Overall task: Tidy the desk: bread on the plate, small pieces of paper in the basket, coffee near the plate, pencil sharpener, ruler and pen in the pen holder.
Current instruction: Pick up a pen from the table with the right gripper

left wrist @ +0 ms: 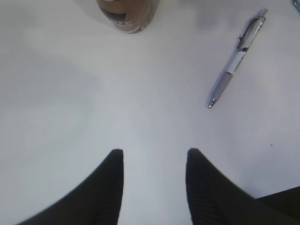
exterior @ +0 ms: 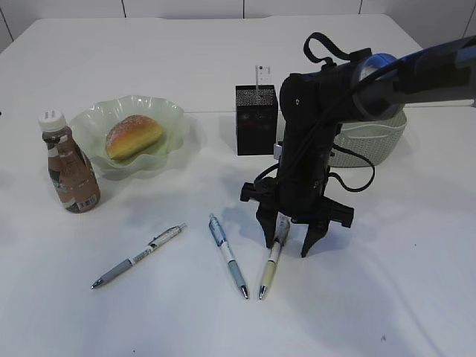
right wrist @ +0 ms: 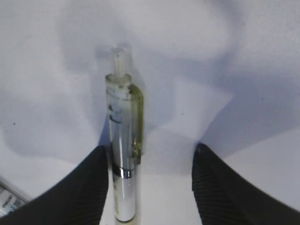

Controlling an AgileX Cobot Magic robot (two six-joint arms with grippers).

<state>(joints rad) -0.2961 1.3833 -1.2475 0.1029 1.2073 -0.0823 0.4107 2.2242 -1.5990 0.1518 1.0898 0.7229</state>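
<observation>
My right gripper (exterior: 287, 248) is open and reaches down onto the desk (exterior: 387, 297), straddling the upper end of a clear pen with a cream grip (exterior: 269, 269). In the right wrist view that pen (right wrist: 123, 154) lies close beside the left finger, with a wide gap to the other finger. My left gripper (left wrist: 152, 152) hangs open over bare desk, empty. The bread (exterior: 134, 136) lies on the plate (exterior: 175, 115), with the coffee (exterior: 71, 167) to its left. The ruler (exterior: 262, 76) stands in the pen holder (exterior: 256, 123). The pencil sharpener and the small pieces of paper are out of view.
A grey pen (exterior: 137, 256) and a blue pen (exterior: 227, 254) lie on the desk left of my right gripper. The basket (exterior: 372, 141) sits behind the right arm. The left wrist view shows the grey pen (left wrist: 234, 63) and the coffee's base (left wrist: 125, 14).
</observation>
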